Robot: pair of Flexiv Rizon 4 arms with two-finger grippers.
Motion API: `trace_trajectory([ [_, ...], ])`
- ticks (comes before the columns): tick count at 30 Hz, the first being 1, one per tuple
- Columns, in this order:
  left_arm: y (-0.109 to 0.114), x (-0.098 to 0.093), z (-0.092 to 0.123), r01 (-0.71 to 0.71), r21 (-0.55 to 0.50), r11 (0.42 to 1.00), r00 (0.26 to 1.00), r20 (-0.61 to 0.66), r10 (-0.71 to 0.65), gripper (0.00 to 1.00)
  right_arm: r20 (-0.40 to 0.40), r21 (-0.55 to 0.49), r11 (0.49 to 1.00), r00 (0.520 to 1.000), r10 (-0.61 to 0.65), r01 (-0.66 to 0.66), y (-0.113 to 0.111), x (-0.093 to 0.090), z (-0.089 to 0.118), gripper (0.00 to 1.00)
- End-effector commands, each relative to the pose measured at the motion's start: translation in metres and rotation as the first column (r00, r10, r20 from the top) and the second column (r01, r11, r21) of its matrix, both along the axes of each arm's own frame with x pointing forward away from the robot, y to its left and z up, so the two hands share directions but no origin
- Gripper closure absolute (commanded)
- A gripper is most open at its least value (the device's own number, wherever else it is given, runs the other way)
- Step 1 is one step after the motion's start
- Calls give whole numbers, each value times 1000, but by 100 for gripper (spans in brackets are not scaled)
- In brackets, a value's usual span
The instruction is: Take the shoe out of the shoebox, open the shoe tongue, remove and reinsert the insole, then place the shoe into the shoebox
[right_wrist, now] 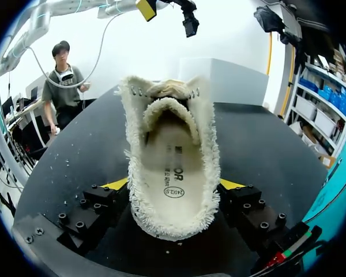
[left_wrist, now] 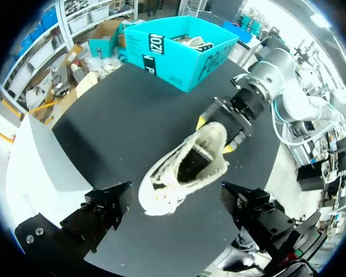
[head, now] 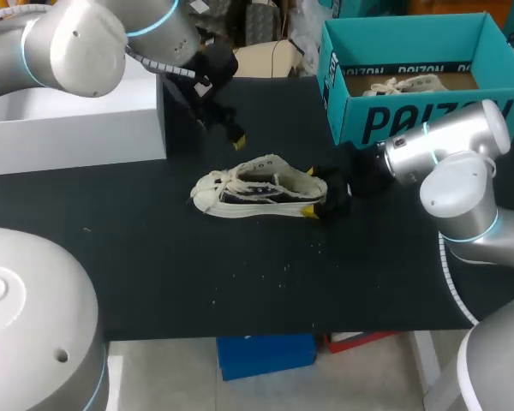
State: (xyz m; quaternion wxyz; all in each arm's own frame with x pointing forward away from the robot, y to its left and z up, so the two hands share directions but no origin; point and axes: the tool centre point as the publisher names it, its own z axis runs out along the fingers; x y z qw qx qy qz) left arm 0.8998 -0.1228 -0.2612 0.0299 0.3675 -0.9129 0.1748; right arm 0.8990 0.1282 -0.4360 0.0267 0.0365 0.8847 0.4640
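Note:
The cream, fuzzy-edged shoe [head: 257, 188] stands on its sole in the middle of the black table [head: 154, 257], laces toward the left. My right gripper [head: 311, 193] holds its heel, one yellow tip on each side. In the right wrist view the fingers [right_wrist: 106, 199] flank the heel, the insole [right_wrist: 172, 167] lies inside the shoe, and the tongue [right_wrist: 168, 89] is at the far end. My left gripper [head: 227, 128] hangs open above and behind the shoe, touching nothing. Its wrist view looks down into the shoe [left_wrist: 184, 167] between its wide-apart fingers [left_wrist: 104, 210]. The teal shoebox [head: 411, 116] stands at the back right.
A second shoe [head: 407, 84] lies inside the teal shoebox. A white box [head: 77, 128] stands at the back left, under my left arm. Small light crumbs [head: 274, 272] are scattered on the table in front of the shoe.

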Motion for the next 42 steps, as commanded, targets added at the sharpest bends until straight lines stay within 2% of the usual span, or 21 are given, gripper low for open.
trace_trajectory([
  [1, -11, 3, 2, -574, 397, 717, 754, -87, 651, 0, 0, -2, 1000, 1000, -1, 1, 1, 2, -2, 100],
  [11, -11, 3, 2, -574, 397, 717, 754, -87, 651, 0, 0, -2, 1000, 1000, -1, 1, 1, 2, -2, 100],
  [13, -23, 3, -2, -631, 422, 651, 706, -34, 707, 0, 0, -2, 1000, 1000, -1, 1, 1, 2, -2, 100],
  [15, -36, 0, -3, -646, 380, 663, 706, -35, 708, 0, 0, -2, 1000, 1000, -1, 1, 1, 2, -2, 100],
  [18, -49, -2, -10, -648, 372, 665, 712, -13, 702, 0, 0, -2, 1000, 1000, -1, 1, 1, 2, -2, 100],
  [19, -51, -1, -13, -657, 389, 645, 703, 10, 711, 0, 0, -2, 1000, 1000, -1, 1, 1, 2, -2, 100],
  [21, -55, -2, -18, -646, 390, 656, 711, -4, 703, 0, 0, -2, 1000, 1000, -1, 1, 1, 2, -2, 100],
  [23, -60, -3, -24, -644, 412, 645, 717, 31, 696, 0, 0, -2, 1000, 1000, -1, 1, 1, 2, -2, 100],
  [26, -67, -5, -31, -618, 428, 659, 747, 59, 662, 0, 0, -2, 1000, 1000, -1, 1, 1, 2, -2, 100],
  [29, -72, -6, -38, -590, 428, 684, 773, 56, 632, 0, 0, -2, 1000, 1000, -1, 1, 1, 2, -2, 100],
  [30, -73, -7, -40, -570, 412, 711, 791, 41, 610, 0, 0, -2, 1000, 1000, -1, 1, 1, 2, -2, 100],
  [33, -76, -9, -48, -548, 426, 720, 809, 51, 586, 0, 0, -2, 1000, 1000, -1, 1, 1, 2, -2, 100],
  [38, -79, -8, -57, -543, 462, 701, 807, 56, 588, 0, 0, -2, 1000, 1000, -1, 1, 1, 2, -2, 100],
  [42, -84, -7, -65, -552, 506, 663, 793, 73, 605, 0, 0, -2, 1000, 1000, -1, 1, 1, 2, -2, 100],
])
